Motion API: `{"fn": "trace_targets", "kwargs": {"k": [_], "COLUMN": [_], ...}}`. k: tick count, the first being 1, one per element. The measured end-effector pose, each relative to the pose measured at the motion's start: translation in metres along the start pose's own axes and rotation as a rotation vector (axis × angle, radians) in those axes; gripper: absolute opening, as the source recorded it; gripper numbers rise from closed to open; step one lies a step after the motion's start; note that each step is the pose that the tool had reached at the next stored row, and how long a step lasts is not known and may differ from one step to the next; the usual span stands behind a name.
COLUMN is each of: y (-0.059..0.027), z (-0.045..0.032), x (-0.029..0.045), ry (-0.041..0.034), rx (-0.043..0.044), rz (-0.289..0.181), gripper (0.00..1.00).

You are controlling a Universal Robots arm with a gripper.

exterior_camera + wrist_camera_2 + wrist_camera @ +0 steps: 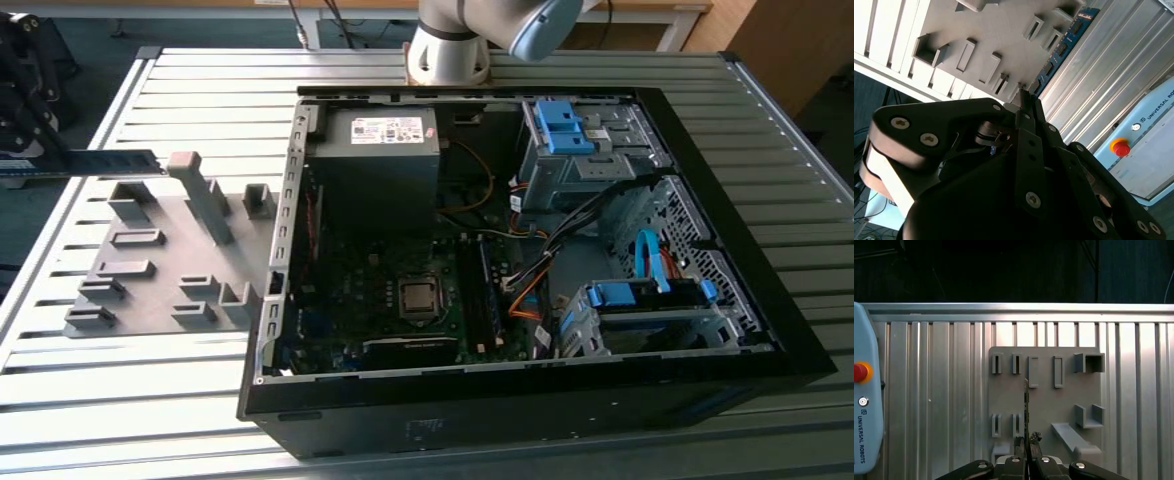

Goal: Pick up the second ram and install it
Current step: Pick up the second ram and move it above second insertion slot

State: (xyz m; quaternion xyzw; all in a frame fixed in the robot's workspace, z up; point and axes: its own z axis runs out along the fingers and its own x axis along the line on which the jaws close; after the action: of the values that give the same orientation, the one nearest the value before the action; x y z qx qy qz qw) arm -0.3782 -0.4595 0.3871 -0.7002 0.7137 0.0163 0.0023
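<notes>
second ram | held edge-up over grey holder tray, beside open computer case | gripper fingers pinched its end | light, stiff, fragile; grip edges, not chips

Dark letters running along the pale blue box beside its red button in both wrist views, white sticker with tiny print on the grey power box, too small to read, faint mark on the black case front
</notes>
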Motion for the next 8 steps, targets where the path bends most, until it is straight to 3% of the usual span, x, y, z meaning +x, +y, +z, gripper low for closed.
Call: {"fn": "trace_targets", "kwargs": {"k": [8], "y": [-0.0025], "z": [-0.0001], "x": [-0.0001], "ry": [0.0001], "rx": [-0.0001], "rz": [0.000], "gripper": [0.14]}}
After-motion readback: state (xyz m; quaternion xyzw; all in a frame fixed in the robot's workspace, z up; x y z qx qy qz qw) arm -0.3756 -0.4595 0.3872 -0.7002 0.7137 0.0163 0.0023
